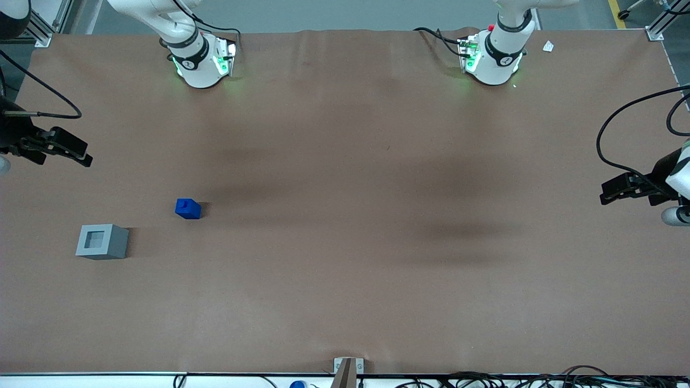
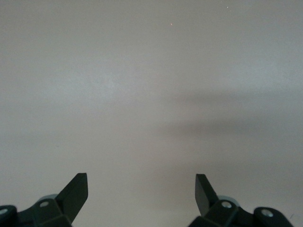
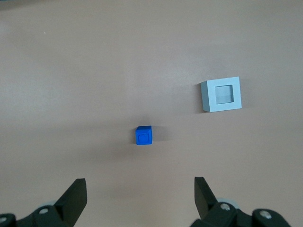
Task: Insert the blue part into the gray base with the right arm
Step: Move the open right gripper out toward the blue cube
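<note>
The right arm's gripper (image 3: 137, 196) hangs with fingers spread wide and empty, well above the table (image 1: 345, 269), with the blue part (image 3: 144, 135) lying ahead of it between the finger lines and the gray base (image 3: 221, 94) farther off, apart.

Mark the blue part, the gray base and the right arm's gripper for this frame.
blue part (image 1: 187, 208), front view, on its top face.
gray base (image 1: 102, 241), front view, at its top recess.
gripper (image 3: 140, 195), right wrist view, midway between its open fingertips, held above the table.
</note>
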### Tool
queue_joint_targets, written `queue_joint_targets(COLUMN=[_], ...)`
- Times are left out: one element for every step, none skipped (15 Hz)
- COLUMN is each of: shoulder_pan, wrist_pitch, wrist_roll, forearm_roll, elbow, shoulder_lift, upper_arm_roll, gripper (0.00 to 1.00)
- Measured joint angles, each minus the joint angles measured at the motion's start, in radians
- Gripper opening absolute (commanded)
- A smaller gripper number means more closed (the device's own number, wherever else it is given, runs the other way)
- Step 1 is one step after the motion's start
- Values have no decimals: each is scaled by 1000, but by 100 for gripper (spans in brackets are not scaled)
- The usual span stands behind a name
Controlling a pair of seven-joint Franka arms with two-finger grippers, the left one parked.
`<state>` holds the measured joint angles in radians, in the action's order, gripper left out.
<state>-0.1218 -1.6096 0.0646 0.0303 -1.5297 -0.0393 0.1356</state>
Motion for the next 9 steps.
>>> queue_joint_targets(shoulder_pan=[0,0,0,0,0,1,2,3,4], wrist_pitch=[-1,-3,-5,-6,-7,-7,-10,-14,-23], wrist_roll=[0,0,0,0,0,0,0,0,0], forearm_roll=[0,0,0,0,0,0,0,0,0], elbow=[0,0,0,0,0,0,1,3,7], shoulder_lift=[0,0,0,0,-1,-3,-6,-10,-14], upper_arm_roll=[0,0,0,0,0,1,2,2,2], gripper=[100,100,100,100,100,100,100,100,100])
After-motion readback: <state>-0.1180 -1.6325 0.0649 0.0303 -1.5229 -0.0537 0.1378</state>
